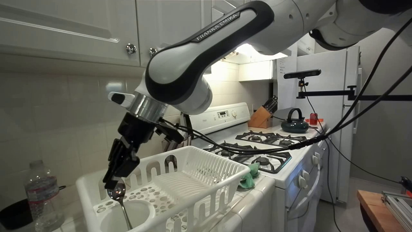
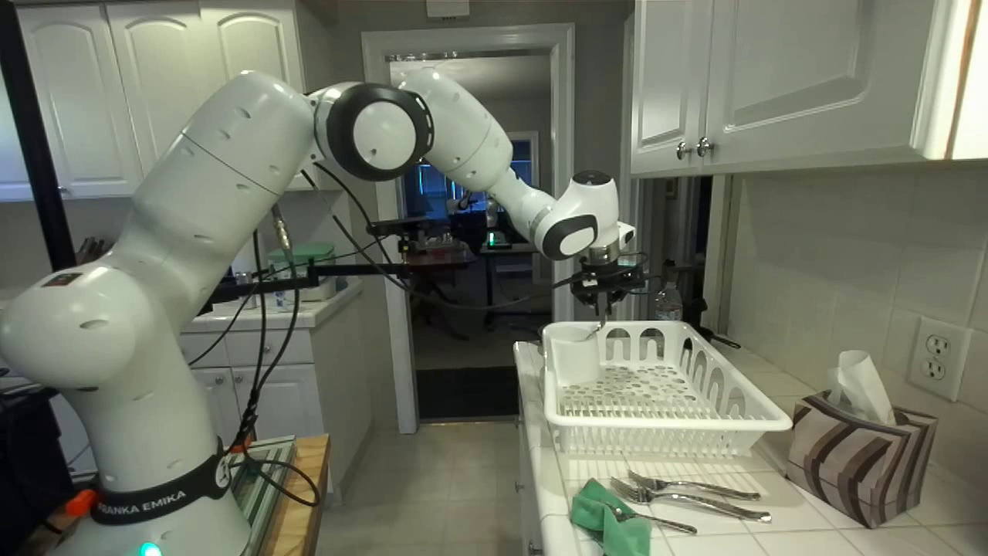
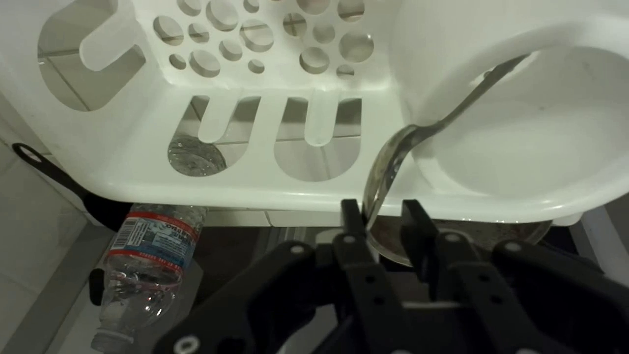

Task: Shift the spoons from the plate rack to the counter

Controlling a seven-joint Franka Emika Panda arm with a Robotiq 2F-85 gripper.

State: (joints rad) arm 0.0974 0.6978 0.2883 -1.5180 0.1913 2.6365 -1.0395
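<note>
Spoon (image 3: 422, 131) is leaning in the cup (image 2: 577, 364) of the plate rack (image 2: 664, 422), its bowl standing between the parted jaws of the gripper (image 3: 382, 212). Its transfer is apparently remaining; forks (image 2: 706, 503) are lying on the counter (image 2: 725, 542), no clear spoon among them.

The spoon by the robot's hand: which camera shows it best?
The wrist view: the spoon looks largest, its handle and edge-on bowl clear by the hand. In an exterior view, the spoon is smaller, bowl and handle distinct; in an exterior view, the spoon is barely a sliver.
</note>
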